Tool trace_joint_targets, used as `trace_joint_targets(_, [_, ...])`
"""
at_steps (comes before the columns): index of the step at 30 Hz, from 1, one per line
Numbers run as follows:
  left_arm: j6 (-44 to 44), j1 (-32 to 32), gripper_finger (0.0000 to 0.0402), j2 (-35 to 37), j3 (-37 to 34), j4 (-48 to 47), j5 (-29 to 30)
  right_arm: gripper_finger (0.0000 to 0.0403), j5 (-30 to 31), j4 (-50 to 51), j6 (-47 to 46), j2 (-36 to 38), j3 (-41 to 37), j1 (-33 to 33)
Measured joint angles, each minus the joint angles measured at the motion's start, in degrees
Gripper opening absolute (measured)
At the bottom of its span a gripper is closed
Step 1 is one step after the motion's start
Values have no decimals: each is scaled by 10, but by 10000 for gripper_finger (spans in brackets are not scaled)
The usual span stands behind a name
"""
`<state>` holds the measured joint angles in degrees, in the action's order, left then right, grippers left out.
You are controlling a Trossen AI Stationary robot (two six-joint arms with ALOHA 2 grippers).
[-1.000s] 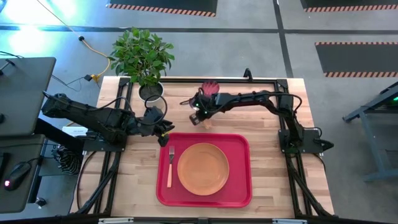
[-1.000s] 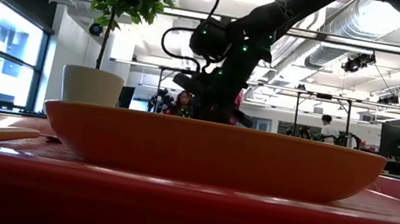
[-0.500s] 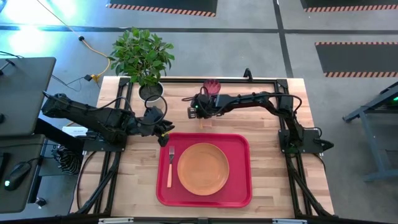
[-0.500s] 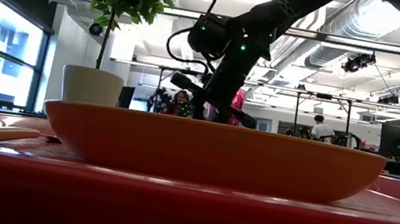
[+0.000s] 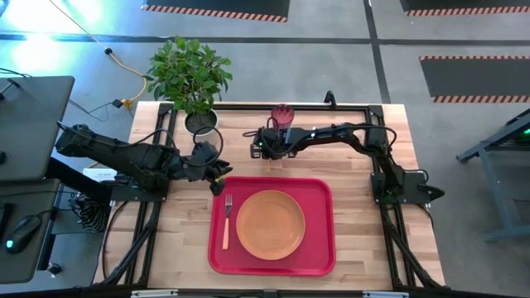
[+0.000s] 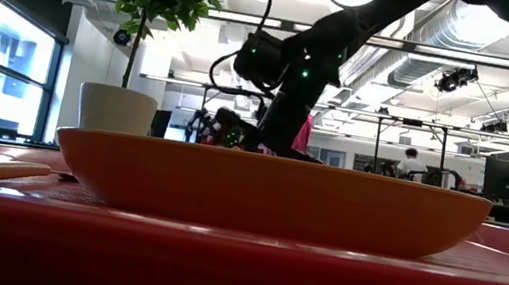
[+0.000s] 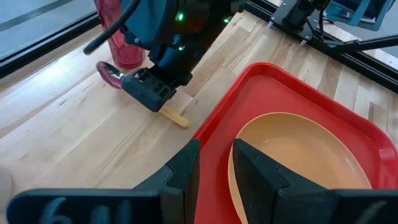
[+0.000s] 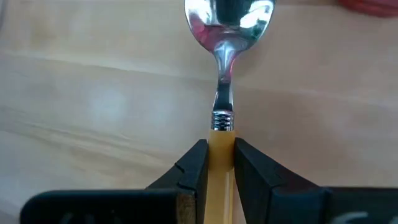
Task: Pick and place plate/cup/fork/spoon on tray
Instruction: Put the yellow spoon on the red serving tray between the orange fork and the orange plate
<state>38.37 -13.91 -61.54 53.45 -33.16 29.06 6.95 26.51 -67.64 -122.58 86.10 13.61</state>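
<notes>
The small spoon (image 8: 226, 37) with a rounded silver bowl and tan handle lies on the wooden worktop (image 5: 356, 215) behind the large red rectangular tray (image 5: 323, 248), beside the translucent pink cup (image 5: 282, 114). The right gripper (image 8: 215, 163) has its jaws clamped on the handle. The left gripper (image 7: 211, 163) hangs over the tray's corner, jaws narrowly apart.

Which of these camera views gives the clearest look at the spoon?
The right wrist view: the spoon fills it, handle between the dark jaws. The left wrist view shows bowl and handle end. The high view mostly hides it behind the arm, the low view behind the plate.
</notes>
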Motion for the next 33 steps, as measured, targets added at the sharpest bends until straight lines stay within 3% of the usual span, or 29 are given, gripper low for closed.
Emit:
trace_joint_targets(16, [0,0,87,0,0,0,-6,61,5,-3,-25,1,0,4])
trace_joint_targets(33, [0,0,87,0,0,0,-6,115,-14,-6,-29,1,0,4])
